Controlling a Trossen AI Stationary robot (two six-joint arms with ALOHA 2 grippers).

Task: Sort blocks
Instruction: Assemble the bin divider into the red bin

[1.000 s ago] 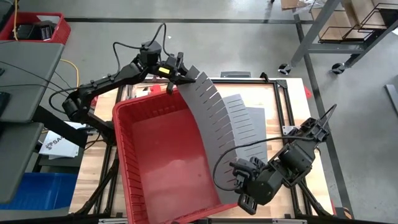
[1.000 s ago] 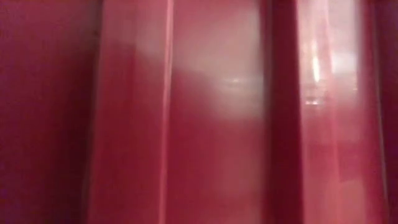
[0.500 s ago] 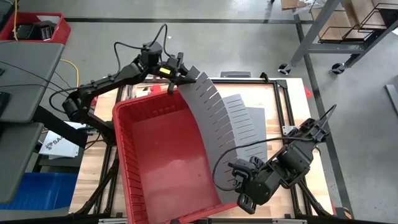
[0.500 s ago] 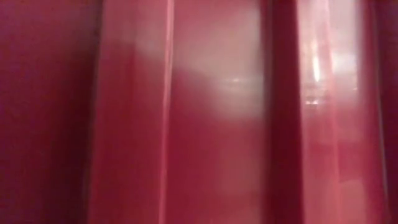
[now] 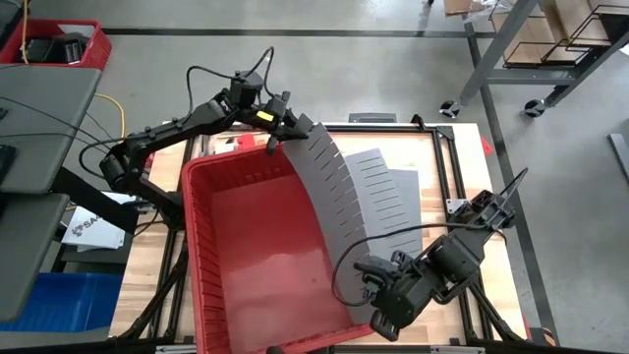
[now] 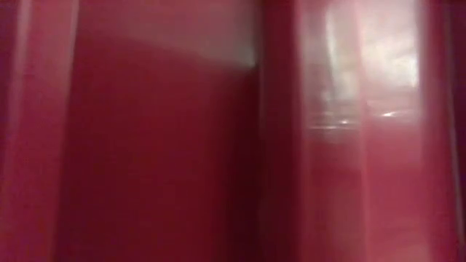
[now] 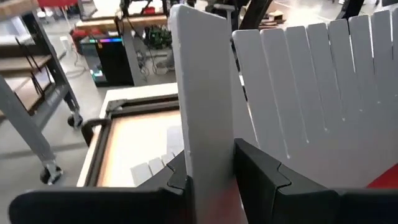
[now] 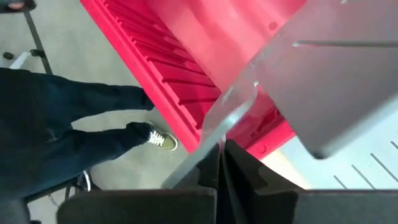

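Blocks, the small plastic toy bricks this job is about, do not show in any picture; the big red plastic bin (image 5: pixel 257 258) looks bare inside from above, so I cannot tell where they are. What both arms hold is a long flat grey slotted divider sheet (image 5: pixel 329 197), which bends in a curve along the bin's right side. The left gripper (image 5: pixel 275 122) is at the bin's far corner, and its two dark fingers (image 7: pixel 258 174) pinch one strip at the sheet's end, as the left wrist view shows. The right gripper (image 5: pixel 378 310) is at the bin's near right corner, its fingers pressed tight on the sheet's other end, seen thin and edge-on in the right wrist view. More grey slotted sheets (image 5: pixel 388 192) lie flat on the wooden table (image 5: pixel 447 177) just beside the bin. A person's legs and shoe (image 8: pixel 158 140) stand on the floor near the bin. The sheet is bent like a spring, so I think it could pop out of a grip if one arm pushes too hard. It could also catch on the bin's ribbed wall and shove the bin sideways.
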